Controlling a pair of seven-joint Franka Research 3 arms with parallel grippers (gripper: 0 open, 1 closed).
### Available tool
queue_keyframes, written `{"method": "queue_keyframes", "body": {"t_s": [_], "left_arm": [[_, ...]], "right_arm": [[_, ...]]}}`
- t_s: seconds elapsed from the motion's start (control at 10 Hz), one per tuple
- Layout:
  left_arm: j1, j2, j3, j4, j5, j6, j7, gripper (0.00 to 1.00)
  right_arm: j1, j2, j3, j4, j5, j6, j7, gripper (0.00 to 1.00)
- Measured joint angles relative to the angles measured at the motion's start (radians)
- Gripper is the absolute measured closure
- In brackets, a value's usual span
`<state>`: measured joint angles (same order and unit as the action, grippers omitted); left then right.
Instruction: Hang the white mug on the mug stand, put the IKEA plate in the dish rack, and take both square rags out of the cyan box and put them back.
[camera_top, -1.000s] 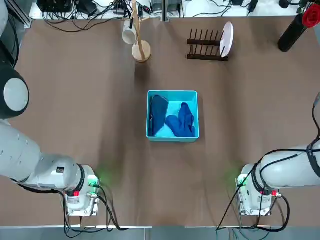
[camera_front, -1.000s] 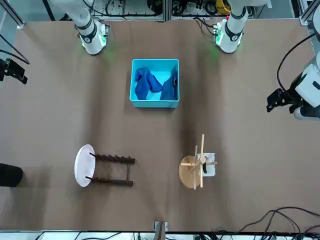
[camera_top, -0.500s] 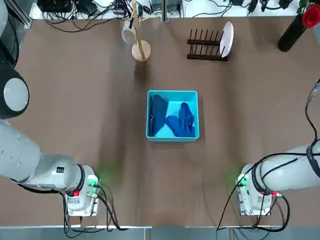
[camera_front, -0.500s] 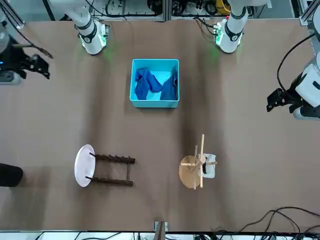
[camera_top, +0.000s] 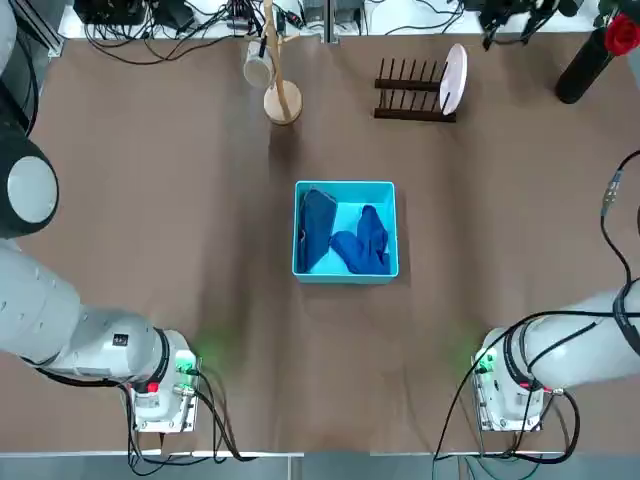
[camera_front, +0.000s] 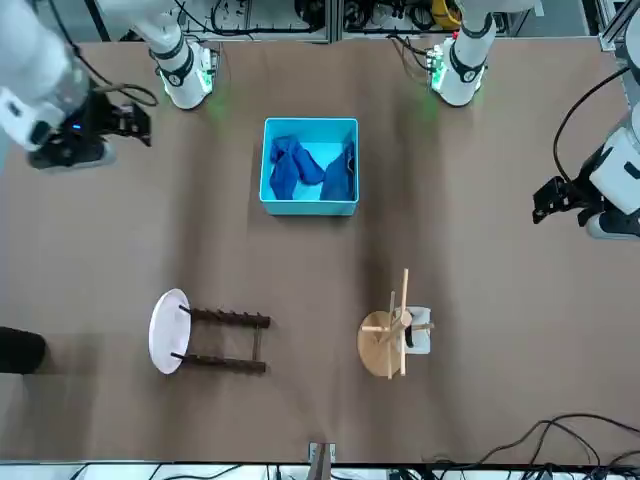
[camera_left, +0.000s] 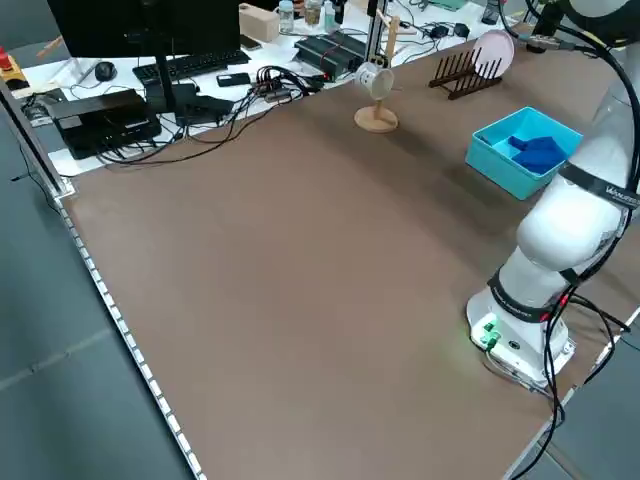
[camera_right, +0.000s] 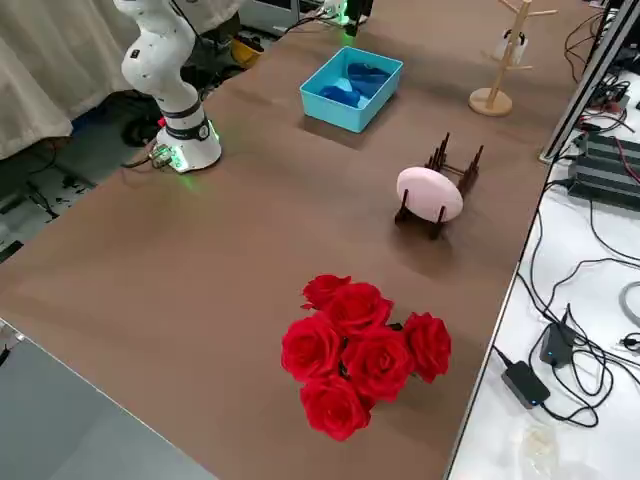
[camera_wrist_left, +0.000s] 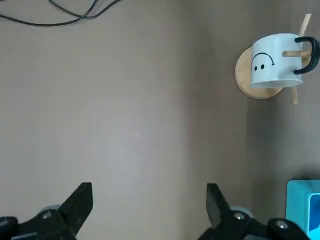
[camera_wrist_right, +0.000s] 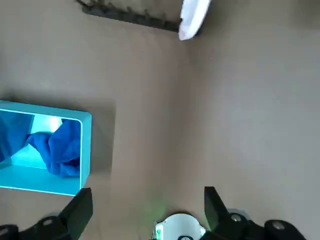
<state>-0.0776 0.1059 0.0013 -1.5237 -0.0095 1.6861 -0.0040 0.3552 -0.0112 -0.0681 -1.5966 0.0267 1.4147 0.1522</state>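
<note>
A: Right pincer (camera_front: 138, 120) is hanging high w/ fingers spread, empty, at its own side of the counter (camera_top: 150, 200). Left pincer (camera_wrist_left: 150, 212) is also gaping, holding nothing.

B: White mug (camera_top: 258, 66) is hanging on the mug stand (camera_top: 280, 95). IKEA plate (camera_top: 454, 78) is standing in the dish rack (camera_top: 408, 92). Both square rags (camera_top: 345, 238) are lying inside the cyan box (camera_top: 345, 273), mid-counter.
</note>
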Motion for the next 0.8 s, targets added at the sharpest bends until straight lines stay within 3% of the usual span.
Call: {"method": "queue_keyframes", "body": {"t_s": [0.5,0.8], "left_arm": [[-0.001,0.000,-0.003,0.000,0.000,-0.001,-0.003,0.00],[-0.001,0.000,-0.004,0.000,0.000,-0.001,-0.003,0.00]], "right_arm": [[0.108,-0.006,0.001,-0.170,0.076,0.182,0.107,0.01],[0.182,-0.083,0.001,-0.334,0.095,0.301,0.124,0.01]]}}
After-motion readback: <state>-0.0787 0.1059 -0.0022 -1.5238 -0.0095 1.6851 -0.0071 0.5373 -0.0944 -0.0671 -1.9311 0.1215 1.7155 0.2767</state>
